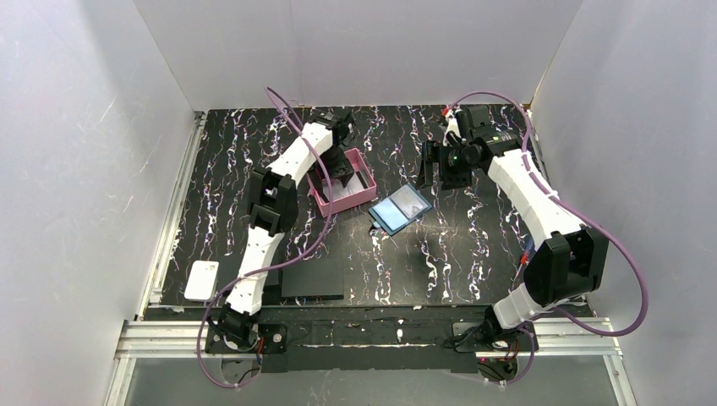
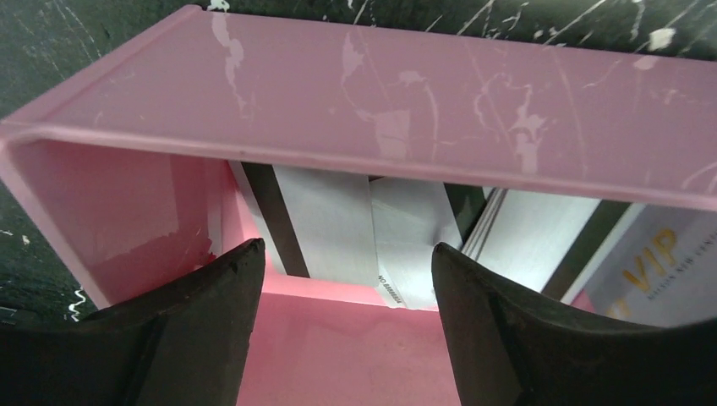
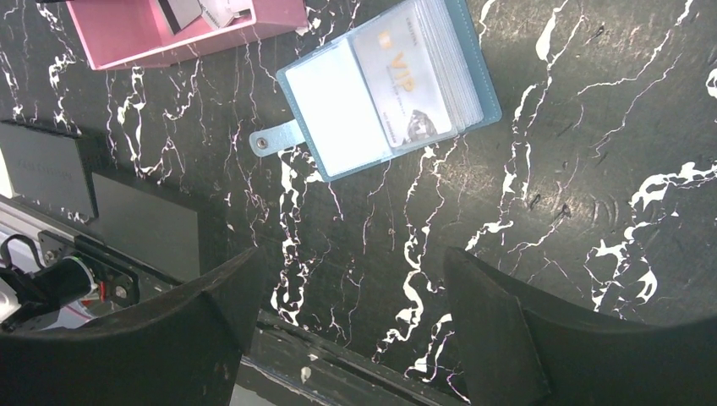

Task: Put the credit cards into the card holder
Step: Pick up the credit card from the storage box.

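In the card holder lay the credit cards, left fingers spread inside the pink box, right fingers spread, empty, far right.

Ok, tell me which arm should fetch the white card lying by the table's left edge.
Left. The white card lies on that arm's side, near its base. The left fingers are open and empty in the pink box. The right fingers, also open, hover far across, past the blue case.

A blue hinged case is laid open, clear sleeves upward, on the black marbled table, and flat black pads are set near its front edge.
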